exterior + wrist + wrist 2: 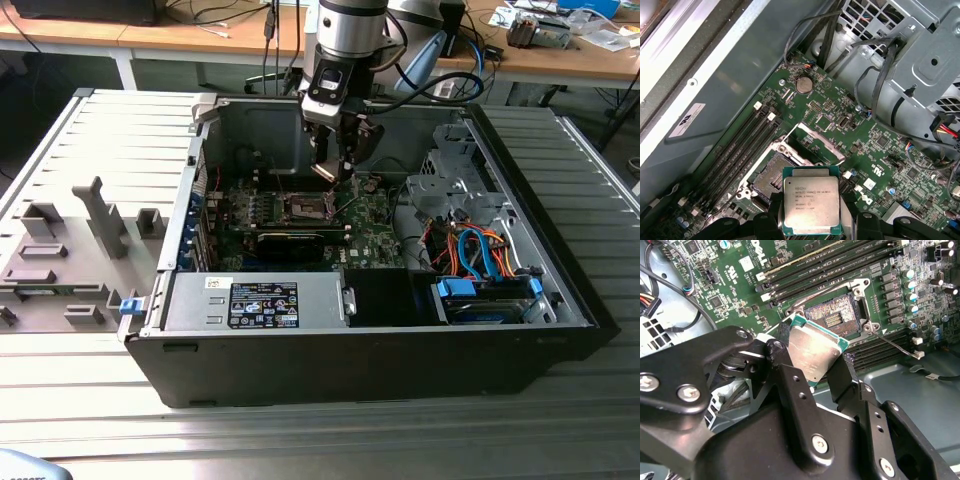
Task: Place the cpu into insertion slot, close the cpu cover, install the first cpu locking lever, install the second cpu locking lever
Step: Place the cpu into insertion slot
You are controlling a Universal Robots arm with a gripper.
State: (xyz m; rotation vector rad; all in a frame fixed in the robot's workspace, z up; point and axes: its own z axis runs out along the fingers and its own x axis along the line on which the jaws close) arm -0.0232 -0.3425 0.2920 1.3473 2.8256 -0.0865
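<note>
My end effector is clamped on the cpu, one finger on each of two opposite edges, so the silver top and the underside are both left free. In the second wrist view the chip sits tilted between my fingers, its green border showing past them. I hold it by the edges, I reckon, because the contact face has to go down untouched.

In the first wrist view the cpu hangs above the board and apart from it, with the insertion slot just beside it, not squarely beneath. The slot is bare: dark contact field, metal rim, nothing seated. The cpu cover appears swung up off the socket, and that is why the way in lies open. A thin locking lever lies swung out beside the slot, released as far as I can judge.

Outward now: the green motherboard lies flat at the bottom of the open computer case, with long memory slots running alongside the socket. In the exterior view my arm reaches down into the case from above, and the case rests on the ribbed metal desk. The placing step is under way, and the chip is not yet in.
</note>
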